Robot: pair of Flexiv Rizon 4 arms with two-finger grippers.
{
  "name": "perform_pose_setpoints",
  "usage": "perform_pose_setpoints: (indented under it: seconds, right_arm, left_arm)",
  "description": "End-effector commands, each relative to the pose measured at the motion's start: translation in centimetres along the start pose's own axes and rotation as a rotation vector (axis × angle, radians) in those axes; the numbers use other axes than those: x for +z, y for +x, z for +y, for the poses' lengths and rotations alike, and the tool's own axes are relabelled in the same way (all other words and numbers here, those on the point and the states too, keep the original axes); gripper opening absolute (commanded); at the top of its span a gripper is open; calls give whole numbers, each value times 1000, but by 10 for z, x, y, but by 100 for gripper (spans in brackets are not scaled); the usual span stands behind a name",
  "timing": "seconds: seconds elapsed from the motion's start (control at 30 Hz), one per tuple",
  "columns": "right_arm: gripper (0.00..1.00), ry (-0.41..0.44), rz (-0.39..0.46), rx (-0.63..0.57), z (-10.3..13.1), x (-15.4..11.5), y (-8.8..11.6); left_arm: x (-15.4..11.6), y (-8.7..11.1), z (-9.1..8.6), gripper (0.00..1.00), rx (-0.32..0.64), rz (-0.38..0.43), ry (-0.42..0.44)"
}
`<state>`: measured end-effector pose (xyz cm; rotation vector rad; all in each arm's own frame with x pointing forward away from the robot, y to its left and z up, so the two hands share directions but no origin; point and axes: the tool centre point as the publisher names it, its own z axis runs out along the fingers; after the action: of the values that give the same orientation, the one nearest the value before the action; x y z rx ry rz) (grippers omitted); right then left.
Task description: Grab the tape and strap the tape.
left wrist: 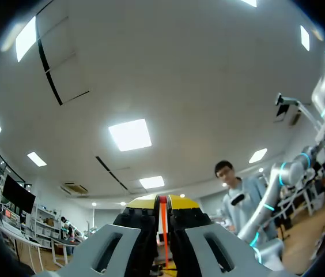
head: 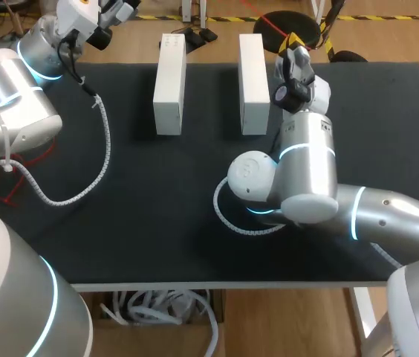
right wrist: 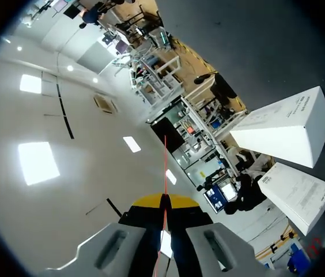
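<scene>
The tape is a thin red strip. In the left wrist view the red tape (left wrist: pixel 163 222) stands between the yellow-tipped fingers of my left gripper (left wrist: pixel 163 202), which is shut on it and points up off the table. My right gripper (right wrist: pixel 164 202) is shut on the same kind of red tape (right wrist: pixel 165 167), which runs as a fine line straight ahead of its tips. In the head view my right gripper (head: pixel 293 41) is raised at the table's far edge, right of the two boxes, with a red line (head: pixel 269 26) leading away from it. My left arm's fingertips lie beyond the head view's top left.
Two long white boxes (head: pixel 169 83) (head: pixel 253 83) lie side by side at the back of the black table (head: pixel 157 201); the right wrist view shows them too (right wrist: pixel 286 130) (right wrist: pixel 301 193). White spiral cable hangs from the left arm (head: pixel 105 149) and another such cable loops under the right arm (head: pixel 228 219).
</scene>
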<state>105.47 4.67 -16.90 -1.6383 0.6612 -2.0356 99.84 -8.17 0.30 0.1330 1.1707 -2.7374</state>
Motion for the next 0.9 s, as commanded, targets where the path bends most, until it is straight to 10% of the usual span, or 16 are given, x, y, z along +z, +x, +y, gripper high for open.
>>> perform_pose_setpoints:
  seconds: [0.03, 0.9]
  right_arm:
    - [0, 4, -1, -2, 2, 0, 0]
    - [0, 4, -1, -2, 2, 0, 0]
  left_arm:
    - [-1, -1, 1, 0, 0, 3, 2]
    - [2, 3, -2, 0, -65, 79, -61]
